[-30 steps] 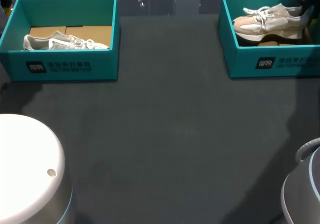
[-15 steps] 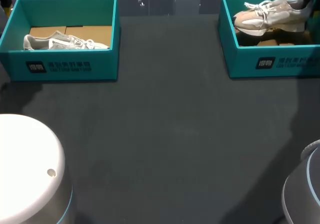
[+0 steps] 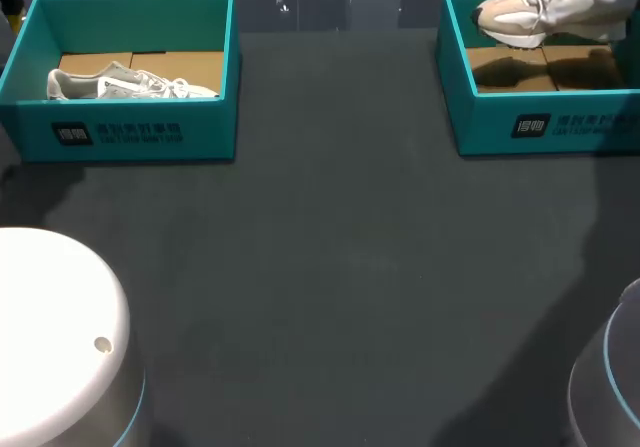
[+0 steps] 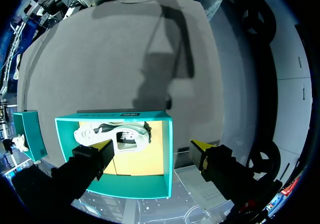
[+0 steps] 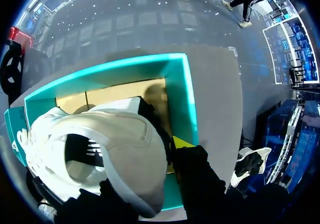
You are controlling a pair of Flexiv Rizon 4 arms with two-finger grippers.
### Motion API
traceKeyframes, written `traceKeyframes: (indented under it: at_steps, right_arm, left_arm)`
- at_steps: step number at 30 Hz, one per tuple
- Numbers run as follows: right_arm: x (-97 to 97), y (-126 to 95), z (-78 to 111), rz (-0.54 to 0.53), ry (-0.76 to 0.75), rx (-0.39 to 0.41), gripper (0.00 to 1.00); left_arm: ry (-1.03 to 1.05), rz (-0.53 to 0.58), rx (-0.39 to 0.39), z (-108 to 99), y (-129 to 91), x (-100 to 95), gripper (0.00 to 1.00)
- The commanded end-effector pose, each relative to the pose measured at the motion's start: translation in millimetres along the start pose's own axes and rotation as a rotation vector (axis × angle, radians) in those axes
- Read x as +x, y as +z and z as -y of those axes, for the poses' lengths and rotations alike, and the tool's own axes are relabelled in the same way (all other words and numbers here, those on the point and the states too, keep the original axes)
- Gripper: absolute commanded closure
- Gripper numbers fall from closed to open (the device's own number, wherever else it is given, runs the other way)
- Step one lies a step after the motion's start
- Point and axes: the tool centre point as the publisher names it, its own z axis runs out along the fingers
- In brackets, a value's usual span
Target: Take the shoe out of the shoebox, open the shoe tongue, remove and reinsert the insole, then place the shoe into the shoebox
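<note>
A beige and white shoe [image 3: 545, 5] hangs above the right teal shoebox [image 3: 540, 127], clear of its cardboard floor. In the right wrist view my right gripper [image 5: 150, 159] is shut on the heel of that shoe [image 5: 115, 149]. One yellow fingertip [image 5: 181, 144] shows outside the heel and the other is hidden by the shoe; the box [image 5: 182, 98] lies below. A white shoe [image 3: 125, 84] lies in the left teal shoebox [image 3: 130, 132]. My left gripper [image 4: 152, 148] stands open high above that box [image 4: 169, 134] and its shoe [image 4: 112, 135], holding nothing.
The two boxes stand at the table's far corners, with dark table surface [image 3: 330, 267] between and in front of them. My arms' bases show at the near left [image 3: 50, 337] and near right [image 3: 610, 387].
The beige shoe has risen from the floor of the right box to above its rim, held by my right gripper. The left box and white shoe have not moved.
</note>
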Motion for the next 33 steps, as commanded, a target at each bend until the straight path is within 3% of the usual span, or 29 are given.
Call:
traceKeyframes:
  at_steps: [1,19,24,33]
  right_arm:
    - [-0.4,-28.3,4.7,0.001,0.002,-0.014,1.00]
    - [12.0,-123.5,35.1,0.039,0.005,-0.088,1.00]
    - [26.2,-148.7,45.8,0.080,-0.025,-0.110,1.00]
    - [68.9,-186.5,87.1,0.098,-0.060,-0.159,1.00]
  left_arm:
    - [0.001,-0.002,-0.002,1.2,-0.5,0.2,0.00]
    - [0.001,-0.002,-0.002,1.2,-0.5,0.2,0.00]
    - [0.001,-0.002,-0.002,1.2,-0.5,0.2,0.00]
    - [0.001,-0.002,-0.002,1.2,-0.5,0.2,0.00]
